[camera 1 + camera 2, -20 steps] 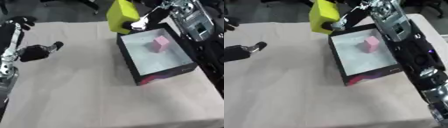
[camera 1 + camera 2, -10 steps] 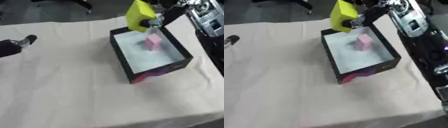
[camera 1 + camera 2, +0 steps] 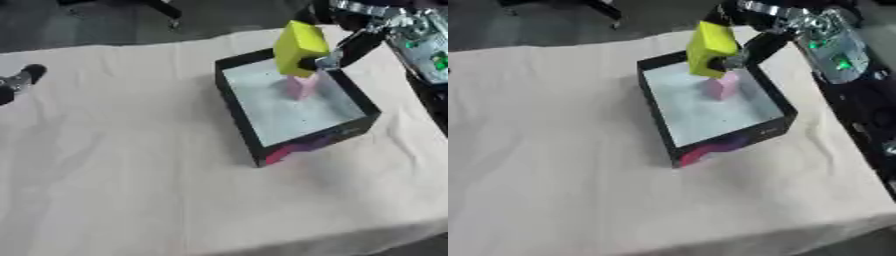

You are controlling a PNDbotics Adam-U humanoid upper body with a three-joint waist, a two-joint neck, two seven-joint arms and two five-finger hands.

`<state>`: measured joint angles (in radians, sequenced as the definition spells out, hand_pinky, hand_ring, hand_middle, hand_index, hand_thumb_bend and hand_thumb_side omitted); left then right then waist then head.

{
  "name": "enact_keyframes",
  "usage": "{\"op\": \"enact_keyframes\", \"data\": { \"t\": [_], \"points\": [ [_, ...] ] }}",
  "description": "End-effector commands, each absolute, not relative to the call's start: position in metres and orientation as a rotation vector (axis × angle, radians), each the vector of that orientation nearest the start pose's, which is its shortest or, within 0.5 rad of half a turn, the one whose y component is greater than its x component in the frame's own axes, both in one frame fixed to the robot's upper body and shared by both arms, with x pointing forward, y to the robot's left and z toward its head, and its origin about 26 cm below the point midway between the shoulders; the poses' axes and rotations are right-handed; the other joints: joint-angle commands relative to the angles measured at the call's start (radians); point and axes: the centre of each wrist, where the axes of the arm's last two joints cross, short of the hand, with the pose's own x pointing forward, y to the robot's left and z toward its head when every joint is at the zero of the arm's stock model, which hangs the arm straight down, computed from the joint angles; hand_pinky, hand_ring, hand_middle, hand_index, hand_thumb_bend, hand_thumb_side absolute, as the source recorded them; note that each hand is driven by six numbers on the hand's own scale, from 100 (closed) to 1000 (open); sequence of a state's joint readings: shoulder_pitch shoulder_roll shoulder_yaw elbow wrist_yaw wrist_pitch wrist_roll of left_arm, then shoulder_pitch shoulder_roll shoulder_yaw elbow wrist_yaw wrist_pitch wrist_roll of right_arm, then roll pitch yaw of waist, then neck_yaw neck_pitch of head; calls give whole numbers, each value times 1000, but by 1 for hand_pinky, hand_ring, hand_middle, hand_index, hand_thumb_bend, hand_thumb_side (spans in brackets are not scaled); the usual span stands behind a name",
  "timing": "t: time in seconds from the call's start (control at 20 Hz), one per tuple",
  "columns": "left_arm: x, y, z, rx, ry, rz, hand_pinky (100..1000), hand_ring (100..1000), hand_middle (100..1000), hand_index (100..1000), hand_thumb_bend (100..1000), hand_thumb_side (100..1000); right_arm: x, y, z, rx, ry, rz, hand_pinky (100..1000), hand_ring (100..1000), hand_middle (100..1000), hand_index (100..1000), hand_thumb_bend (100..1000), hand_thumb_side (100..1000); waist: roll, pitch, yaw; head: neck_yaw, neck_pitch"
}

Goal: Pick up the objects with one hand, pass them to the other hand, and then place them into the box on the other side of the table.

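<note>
Since a second ago the right hand (image 3: 337, 56) has carried the yellow-green block (image 3: 299, 41) from outside the far left corner of the box (image 3: 255, 145) to a spot over its interior, just above the pink block (image 3: 300, 86); the whole view has also shifted, so part of that change belongs to the camera. Its fingers are curled against the block's right side and pinch it there, holding it clear of the box floor. The yellow-green block is a plain, roughly cube-shaped piece, tilted slightly, its lower end overlapping the top of the pink block in both views, so contact between them cannot be judged. The pink block stands on the pale floor of the box, toward the far side. The box is black-walled and open-topped, with a pink and purple patch on its near corner, and it sits on the beige tablecloth (image 3: 131, 165) to the right of centre. From the hand, the right forearm (image 3: 829, 42) runs down toward the lower right, silver and black. Only the left eye view shows the left hand (image 3: 19, 82), at the left edge; whether its fingers are curled cannot be told.
</note>
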<state>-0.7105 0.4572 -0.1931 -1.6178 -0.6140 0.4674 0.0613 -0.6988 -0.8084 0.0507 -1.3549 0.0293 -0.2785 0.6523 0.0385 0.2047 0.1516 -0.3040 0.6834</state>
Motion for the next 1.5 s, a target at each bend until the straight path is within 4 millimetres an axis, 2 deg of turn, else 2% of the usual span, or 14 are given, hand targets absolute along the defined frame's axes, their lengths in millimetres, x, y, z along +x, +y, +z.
{"op": "enact_keyframes", "data": {
  "t": [0.05, 0.1, 0.3, 0.65, 0.75, 0.9, 1.1, 1.4, 1.45, 1.5],
  "points": [
    [381, 232, 261, 1101, -1832, -613, 818, 729, 689, 814, 686, 406, 391, -398, 284, -441, -1794, 1415, 892, 878, 377, 755, 398, 104, 11, -31, 3, -8, -7],
    [381, 233, 261, 1102, -1833, -609, 818, 729, 689, 814, 686, 407, 392, -398, 281, -446, -1796, 1441, 894, 880, 382, 758, 397, 101, 11, -30, 4, -9, -7],
    [381, 233, 262, 1100, -1838, -598, 819, 729, 689, 814, 686, 409, 398, -401, 270, -479, -1797, 1531, 914, 944, 505, 837, 378, 100, 13, -28, 8, -8, -9],
    [381, 234, 263, 1104, -1838, -586, 820, 730, 690, 814, 686, 410, 406, -416, 256, -570, -1754, 1593, 924, 996, 592, 884, 374, 100, 13, -23, 12, -5, -10],
    [381, 234, 264, 1107, -1838, -583, 820, 730, 690, 815, 688, 411, 407, -419, 253, -584, -1750, 1604, 935, 1000, 644, 917, 401, 100, 13, -22, 13, -3, -10],
    [381, 235, 265, 1112, -1840, -579, 821, 731, 691, 816, 692, 412, 408, -421, 252, -608, -1759, 1621, 950, 1000, 712, 965, 518, 200, 13, -21, 13, -2, -8],
    [381, 236, 266, 1117, -1840, -578, 822, 733, 694, 817, 690, 416, 406, -423, 254, -646, -1766, 1649, 973, 1000, 821, 1000, 623, 239, 12, -21, 14, 1, -8],
    [381, 237, 266, 1120, -1839, -577, 822, 733, 694, 817, 695, 415, 406, -424, 254, -671, -1767, 1670, 973, 1000, 824, 1000, 628, 235, 12, -21, 14, 1, -8],
    [381, 237, 266, 1120, -1839, -577, 822, 733, 694, 817, 700, 413, 406, -424, 254, -672, -1770, 1670, 987, 1000, 855, 1000, 683, 234, 12, -21, 14, 2, -7],
    [381, 238, 266, 1125, -1835, -575, 822, 733, 694, 817, 700, 413, 405, -423, 259, -683, -1799, 1659, 989, 1000, 853, 1000, 684, 236, 13, -22, 12, 4, -6]
  ]
}}
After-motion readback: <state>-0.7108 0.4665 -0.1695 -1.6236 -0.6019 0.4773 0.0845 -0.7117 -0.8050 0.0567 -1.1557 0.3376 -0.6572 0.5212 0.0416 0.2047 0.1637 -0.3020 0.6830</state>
